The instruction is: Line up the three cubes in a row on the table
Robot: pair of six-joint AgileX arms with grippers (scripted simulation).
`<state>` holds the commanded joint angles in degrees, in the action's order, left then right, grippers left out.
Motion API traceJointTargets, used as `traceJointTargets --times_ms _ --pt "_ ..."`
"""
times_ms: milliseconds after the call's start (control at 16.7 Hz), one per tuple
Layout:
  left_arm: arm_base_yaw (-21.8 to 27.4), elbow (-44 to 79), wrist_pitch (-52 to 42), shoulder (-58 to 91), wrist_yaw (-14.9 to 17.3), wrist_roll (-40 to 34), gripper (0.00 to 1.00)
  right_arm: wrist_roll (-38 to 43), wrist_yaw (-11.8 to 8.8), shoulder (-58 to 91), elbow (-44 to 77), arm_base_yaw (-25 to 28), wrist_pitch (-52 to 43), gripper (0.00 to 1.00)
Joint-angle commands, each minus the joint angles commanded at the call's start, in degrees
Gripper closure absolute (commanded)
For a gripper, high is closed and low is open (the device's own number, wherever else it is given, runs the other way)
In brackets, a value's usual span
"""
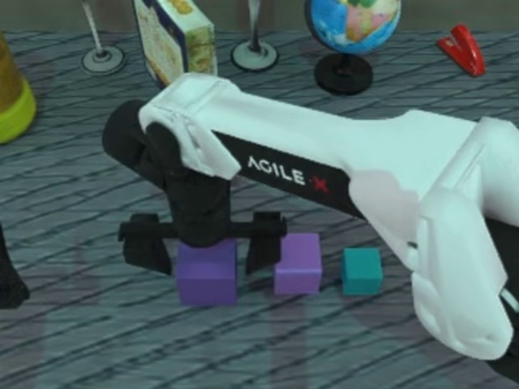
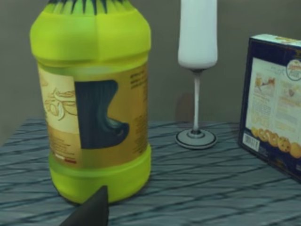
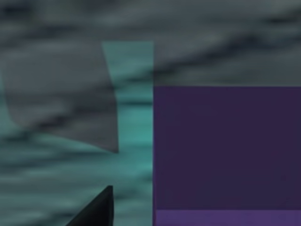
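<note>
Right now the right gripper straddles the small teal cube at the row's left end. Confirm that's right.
Not right. In the top view the right gripper straddles the large dark purple cube at the row's left end; the small teal cube sits at the right end.

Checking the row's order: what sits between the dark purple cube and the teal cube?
The lavender cube sits between the dark purple cube and the teal cube, seen in the top view.

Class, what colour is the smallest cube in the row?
Teal; the smallest cube shows best in the top view.
</note>
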<state>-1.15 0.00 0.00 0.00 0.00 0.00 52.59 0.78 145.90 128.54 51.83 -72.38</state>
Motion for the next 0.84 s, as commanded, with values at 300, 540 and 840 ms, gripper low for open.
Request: traceJointTargets --times_ms 300,540,840 --pt "0.00 0.00 0.00 0.00 0.00 0.00 0.00 0.16 0.04 0.94 4.35 0.01 -4.04 0.00" --pt "0.00 0.00 0.00 0.00 0.00 0.00 0.00 0.21 0.02 2.62 16.06 0.24 -13.20 0.00" --pt "0.00 0.00 0.00 0.00 0.00 0.00 0.00 0.00 0.04 3.29 22.19 0.37 -18.91 0.00"
